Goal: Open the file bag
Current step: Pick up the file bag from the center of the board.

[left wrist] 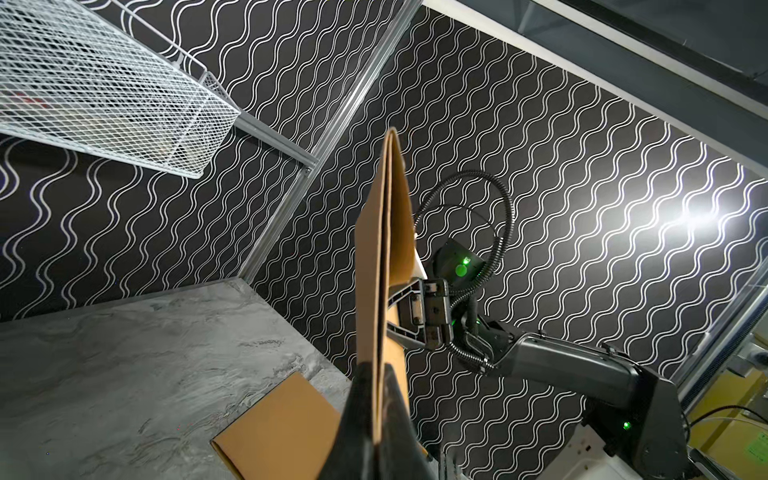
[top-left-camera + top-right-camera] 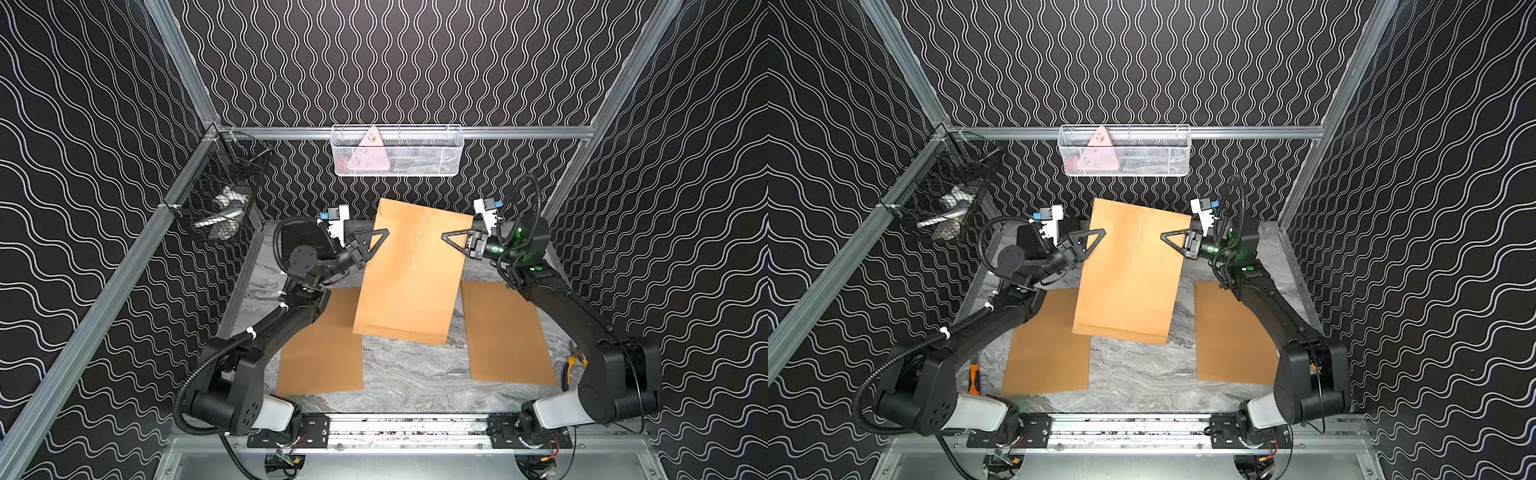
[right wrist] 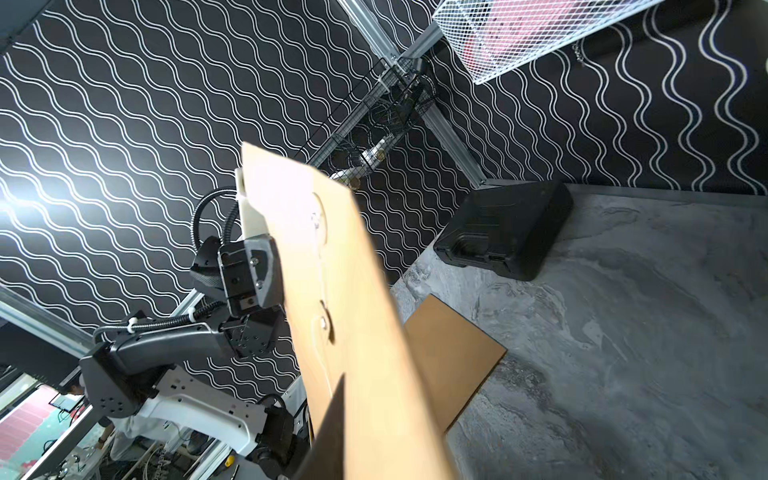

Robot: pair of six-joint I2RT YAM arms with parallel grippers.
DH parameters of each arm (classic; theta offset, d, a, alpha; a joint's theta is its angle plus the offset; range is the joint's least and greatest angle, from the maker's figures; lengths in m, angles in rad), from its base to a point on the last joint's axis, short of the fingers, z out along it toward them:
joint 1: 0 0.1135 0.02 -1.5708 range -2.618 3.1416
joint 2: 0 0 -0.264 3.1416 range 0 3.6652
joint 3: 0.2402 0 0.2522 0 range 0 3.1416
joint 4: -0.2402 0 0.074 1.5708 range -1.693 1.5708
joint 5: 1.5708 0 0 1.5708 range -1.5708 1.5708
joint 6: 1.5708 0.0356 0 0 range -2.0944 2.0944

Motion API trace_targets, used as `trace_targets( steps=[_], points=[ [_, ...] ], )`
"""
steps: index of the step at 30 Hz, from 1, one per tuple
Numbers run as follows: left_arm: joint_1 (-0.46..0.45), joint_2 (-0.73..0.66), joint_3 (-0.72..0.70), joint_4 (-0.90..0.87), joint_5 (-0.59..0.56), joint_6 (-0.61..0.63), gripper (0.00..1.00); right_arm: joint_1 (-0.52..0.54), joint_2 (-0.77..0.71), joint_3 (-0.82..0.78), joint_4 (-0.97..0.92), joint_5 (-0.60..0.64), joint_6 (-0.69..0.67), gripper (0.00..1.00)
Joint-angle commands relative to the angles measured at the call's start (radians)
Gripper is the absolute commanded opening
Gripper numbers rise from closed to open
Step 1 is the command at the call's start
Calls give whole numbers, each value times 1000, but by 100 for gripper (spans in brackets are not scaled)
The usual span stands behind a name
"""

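Both top views show the file bag point(image 2: 409, 270) held tilted above the surface point(image 2: 407, 374), its loose string point(image 2: 415, 251) facing up. The left claw point(image 2: 384, 233) is clenched on one side edge. The right claw point(image 2: 448, 239) seemingly pinches the opposite edge, probably steadying the bag so the flap can be freed.

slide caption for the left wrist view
Left hand and right hand grip the file bag edge-on above the grey table.

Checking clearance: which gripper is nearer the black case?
Left. The left gripper holds the file bag by the edge toward the black case; the right gripper is at the opposite edge.
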State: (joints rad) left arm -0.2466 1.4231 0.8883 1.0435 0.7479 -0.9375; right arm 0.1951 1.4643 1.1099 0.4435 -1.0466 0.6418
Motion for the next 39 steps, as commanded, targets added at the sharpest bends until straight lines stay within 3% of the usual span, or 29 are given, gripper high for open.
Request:
trace_targets(
  steps=[1,3,6,10,25,29,33,37,39],
  points=[
    [0,6,19,-30,9,39,0,0,-19,7,-13,-38,-41,8],
    [0,1,27,-69,19,60,2,1,-30,16,-48,-41,-67,4],
    [0,-12,39,-152,26,108,15,0,-49,16,-80,-51,-98,1],
    [-2,-26,78,-292,47,184,25,1,-71,58,-144,-62,-148,0],
    [0,14,186,-388,110,208,31,7,-98,99,-256,-90,-238,0],
    [-1,13,199,-393,112,207,26,11,-91,101,-253,-90,-237,0],
    [0,19,195,-372,122,194,0,17,-91,98,-248,-88,-235,0],
    [0,19,176,-322,124,162,0,17,-94,97,-253,-87,-240,0],
    [-1,11,168,-309,114,154,0,17,-98,91,-256,-71,-240,9]
  ],
)
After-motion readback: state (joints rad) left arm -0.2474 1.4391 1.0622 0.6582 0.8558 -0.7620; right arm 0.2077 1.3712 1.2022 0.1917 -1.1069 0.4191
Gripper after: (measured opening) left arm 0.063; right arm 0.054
